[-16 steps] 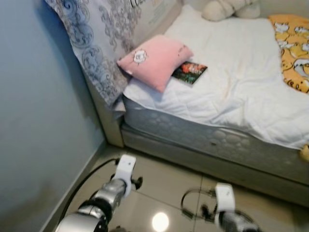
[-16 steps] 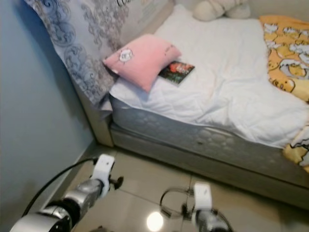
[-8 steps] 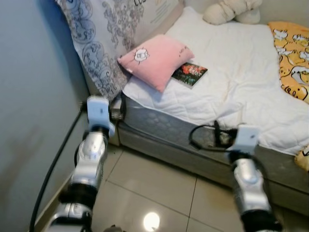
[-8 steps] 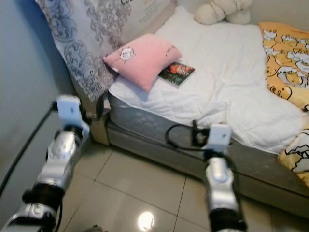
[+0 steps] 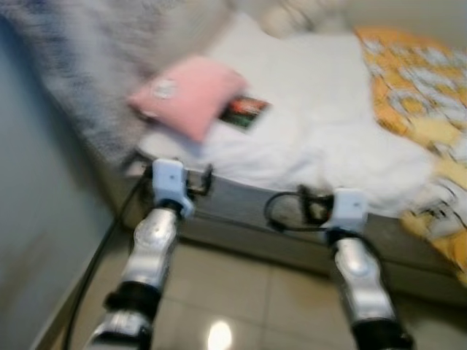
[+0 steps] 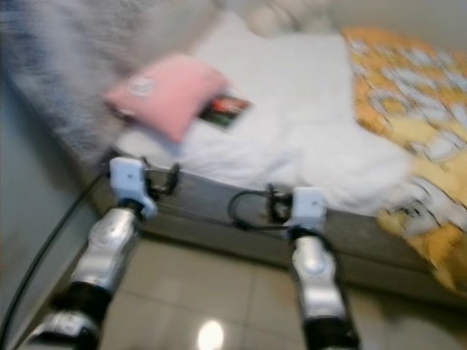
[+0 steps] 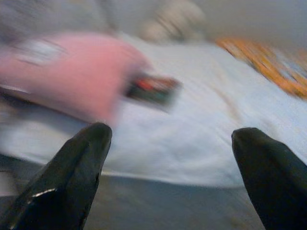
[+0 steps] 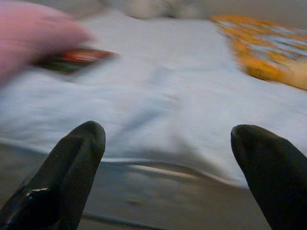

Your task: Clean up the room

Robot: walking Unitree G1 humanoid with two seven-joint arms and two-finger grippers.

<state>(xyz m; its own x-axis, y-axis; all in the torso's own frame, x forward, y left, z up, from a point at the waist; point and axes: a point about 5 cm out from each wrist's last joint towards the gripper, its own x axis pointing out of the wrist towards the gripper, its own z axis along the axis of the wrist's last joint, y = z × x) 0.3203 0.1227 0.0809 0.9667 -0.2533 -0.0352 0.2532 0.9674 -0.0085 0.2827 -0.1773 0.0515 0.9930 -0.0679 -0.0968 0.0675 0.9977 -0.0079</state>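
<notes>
Both arms are raised toward the bed (image 5: 306, 146), left gripper (image 7: 172, 158) and right gripper (image 8: 168, 163) spread wide and empty, likely moving right along the bed toward the orange-yellow blanket

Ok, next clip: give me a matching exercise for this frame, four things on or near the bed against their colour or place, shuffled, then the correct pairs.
Things:
1. cushion
2. book
3. blanket
4. soft toy

Descriptions:
A. orange-yellow, on the robot's right side of the bed
B. pink, near the bed's left corner
C. cream, at the far end of the bed
D. dark cover, lying beside the cushion on the white sheet

Pairs: 1-B, 2-D, 3-A, 4-C
</notes>
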